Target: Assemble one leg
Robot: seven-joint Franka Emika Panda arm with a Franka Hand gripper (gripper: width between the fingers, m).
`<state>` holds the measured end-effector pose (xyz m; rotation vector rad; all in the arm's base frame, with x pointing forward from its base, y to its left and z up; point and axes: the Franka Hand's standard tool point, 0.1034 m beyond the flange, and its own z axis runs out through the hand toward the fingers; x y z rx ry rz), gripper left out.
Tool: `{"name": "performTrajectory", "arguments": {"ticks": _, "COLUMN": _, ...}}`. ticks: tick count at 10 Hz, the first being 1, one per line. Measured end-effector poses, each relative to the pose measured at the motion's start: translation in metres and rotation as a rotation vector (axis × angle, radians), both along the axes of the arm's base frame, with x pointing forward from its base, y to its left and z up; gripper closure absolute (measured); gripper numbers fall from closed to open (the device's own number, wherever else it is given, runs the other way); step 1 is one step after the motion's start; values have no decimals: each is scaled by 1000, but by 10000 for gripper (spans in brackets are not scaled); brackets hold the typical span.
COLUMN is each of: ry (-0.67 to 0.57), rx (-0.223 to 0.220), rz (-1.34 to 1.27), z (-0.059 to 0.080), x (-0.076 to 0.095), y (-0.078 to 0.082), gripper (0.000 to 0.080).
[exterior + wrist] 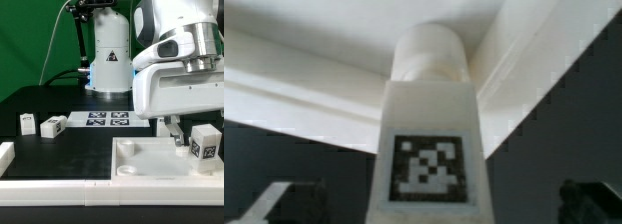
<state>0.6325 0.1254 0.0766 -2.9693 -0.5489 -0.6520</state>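
A leg (pixel 434 150), a small white block with a black-and-white tag and a rounded peg at its far end, stands between my gripper's (pixel 429 205) fingers. The dark fingertips (pixel 269 203) sit well apart from its sides, so the gripper is open and not touching it. In the exterior view the same leg (pixel 205 143) stands at the right end of the large white plate (pixel 145 160), just beside and below my gripper (pixel 188 130). Two more legs (pixel 26 123) (pixel 52 125) lie on the black table at the exterior view's left.
The marker board (pixel 108 119) lies flat at the back middle, in front of the arm's base (pixel 108 60). A white piece (pixel 5 155) sits at the exterior view's left edge. A white strip (pixel 90 186) runs along the table's front.
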Motion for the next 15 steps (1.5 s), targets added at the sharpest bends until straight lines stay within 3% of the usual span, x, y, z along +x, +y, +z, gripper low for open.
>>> {"name": "performTrajectory", "arguments": {"ticks": 6, "ry": 454, "rx": -77, "rz": 22, "z": 2, "x": -6, "y": 2, "gripper": 151}}
{"name": "performTrajectory", "arguments": {"ticks": 12, "ry": 457, "rx": -79, "rz": 37, "z": 4, "x": 1, "y": -2, "gripper": 174}}
{"name": "performTrajectory", "arguments": {"ticks": 14, "ry": 458, "rx": -80, "rz": 35, "z": 4, "x": 1, "y": -4, "gripper": 507}}
{"name": "performTrajectory", "arguments": {"ticks": 15, "ry": 459, "rx": -79, "rz": 27, "z": 4, "x": 1, "y": -5, "gripper": 507}}
